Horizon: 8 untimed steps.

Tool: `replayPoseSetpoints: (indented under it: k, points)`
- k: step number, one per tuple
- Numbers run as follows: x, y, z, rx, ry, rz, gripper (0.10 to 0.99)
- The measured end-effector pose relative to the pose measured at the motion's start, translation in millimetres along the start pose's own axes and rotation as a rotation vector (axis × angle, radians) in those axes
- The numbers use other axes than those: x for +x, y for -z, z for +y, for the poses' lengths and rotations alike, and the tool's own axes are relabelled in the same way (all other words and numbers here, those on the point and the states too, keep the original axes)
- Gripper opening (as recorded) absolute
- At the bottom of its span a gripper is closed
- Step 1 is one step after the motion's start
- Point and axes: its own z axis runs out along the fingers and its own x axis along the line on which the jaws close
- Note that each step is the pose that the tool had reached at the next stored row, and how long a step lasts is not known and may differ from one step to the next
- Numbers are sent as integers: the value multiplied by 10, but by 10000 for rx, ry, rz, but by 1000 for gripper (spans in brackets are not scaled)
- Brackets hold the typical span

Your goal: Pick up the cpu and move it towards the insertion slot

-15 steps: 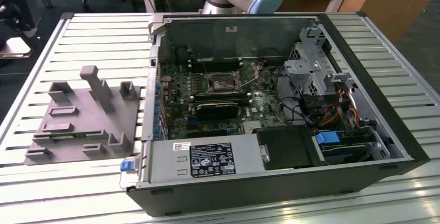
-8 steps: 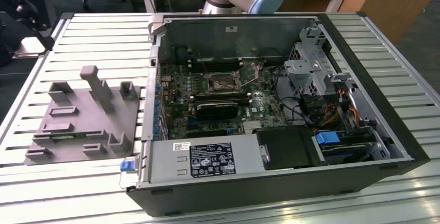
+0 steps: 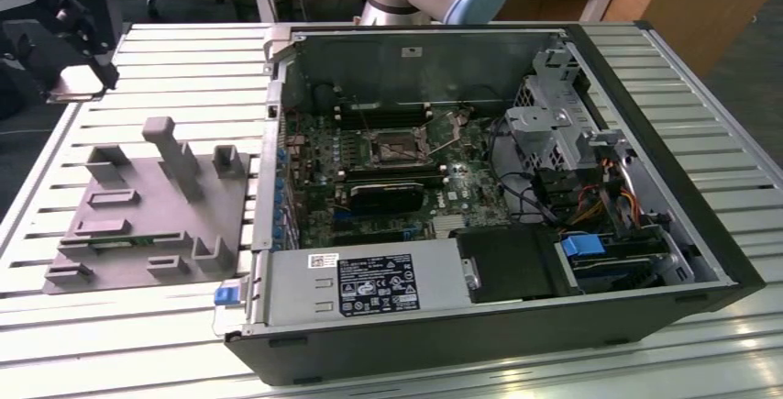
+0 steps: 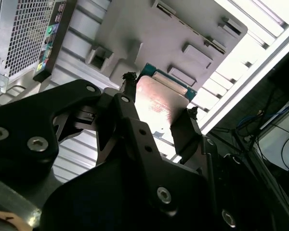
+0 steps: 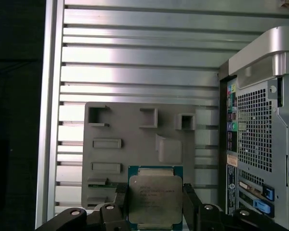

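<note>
End effector (image 5: pixel 155 192) tight around cpu (image 5: pixel 155 204)

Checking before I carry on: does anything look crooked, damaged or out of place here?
Nothing stands out. In the first wrist view the cpu sits square in the gripper, clamped on two opposite edges, over the grey fixture plate. In the exterior view the insertion slot in the open computer case looks unobstructed.

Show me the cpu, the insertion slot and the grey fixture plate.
cpu (image 5: pixel 155 198): first wrist view, silver lid centre.
insertion slot (image 3: pixel 398 148): exterior view, socket centre.
grey fixture plate (image 3: pixel 153 220): exterior view, bare flat top.
</note>
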Motion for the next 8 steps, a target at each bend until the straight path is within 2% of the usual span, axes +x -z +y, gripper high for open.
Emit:
replayPoseSetpoints:
  k: [8]
  points:
    - [-204,-5,-2,0,-1,0,537]
